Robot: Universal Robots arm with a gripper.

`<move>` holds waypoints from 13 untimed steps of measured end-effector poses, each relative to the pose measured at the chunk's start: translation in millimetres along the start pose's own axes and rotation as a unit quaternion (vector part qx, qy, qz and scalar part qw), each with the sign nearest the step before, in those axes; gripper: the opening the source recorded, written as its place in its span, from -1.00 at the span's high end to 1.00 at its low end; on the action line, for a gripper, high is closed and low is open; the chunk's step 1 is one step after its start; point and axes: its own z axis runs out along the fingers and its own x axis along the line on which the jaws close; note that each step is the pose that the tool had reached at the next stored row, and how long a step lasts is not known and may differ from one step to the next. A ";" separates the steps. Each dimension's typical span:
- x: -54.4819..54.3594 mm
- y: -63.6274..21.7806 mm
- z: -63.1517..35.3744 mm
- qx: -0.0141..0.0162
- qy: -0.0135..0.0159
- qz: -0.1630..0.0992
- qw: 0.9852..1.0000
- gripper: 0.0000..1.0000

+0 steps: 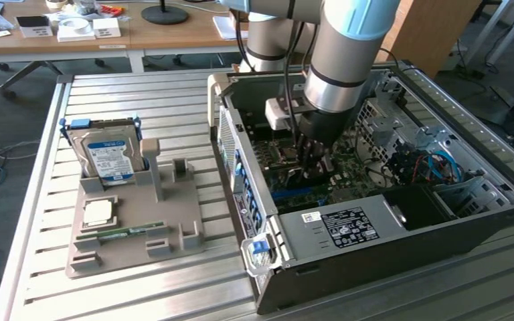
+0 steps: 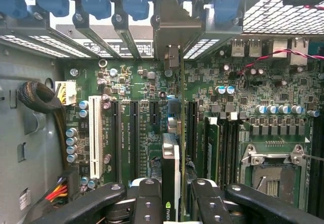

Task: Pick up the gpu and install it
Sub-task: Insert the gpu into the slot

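Motherboard (image 2: 126, 82) beneath, gpu (image 2: 170, 153) edge-on, clamped inside end effector (image 2: 172, 188)

gpu (image 2: 170, 168) edge-on, thin green board plus dark cooler, standing upright over the motherboard slots (image 2: 133, 133), silver bracket probably at the case's rear wall (image 2: 35, 29)

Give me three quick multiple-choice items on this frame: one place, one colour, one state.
1. Where is the gpu? A on the tray; B inside the computer case; C on the desk.
2. Colour of the long slot beside the black ones? A white; B red; C yellow.
3. The gripper is: A open, empty; B shut on the gpu; C shut on the hard drive.
Key: 1 B, it stands edge-on over the motherboard; 2 A, it is plainly white; 3 B, the fingers clamp the card from both sides.
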 end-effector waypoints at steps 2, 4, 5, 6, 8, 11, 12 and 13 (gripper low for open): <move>0.1 0.1 1.5 0.000 0.000 0.000 1.000 0.47; 0.1 0.2 3.1 0.000 0.000 0.000 1.000 0.47; 0.2 0.3 3.8 0.000 0.000 0.000 1.000 0.47; 0.2 0.3 4.5 0.000 0.000 0.000 1.000 0.47; 0.2 0.4 5.1 0.000 0.000 0.000 1.000 0.47; 0.2 0.5 5.6 0.000 0.000 0.000 1.000 0.47; 0.2 0.7 5.9 0.000 0.000 0.000 1.000 0.47; 0.2 0.7 6.2 0.000 0.000 0.000 1.000 0.47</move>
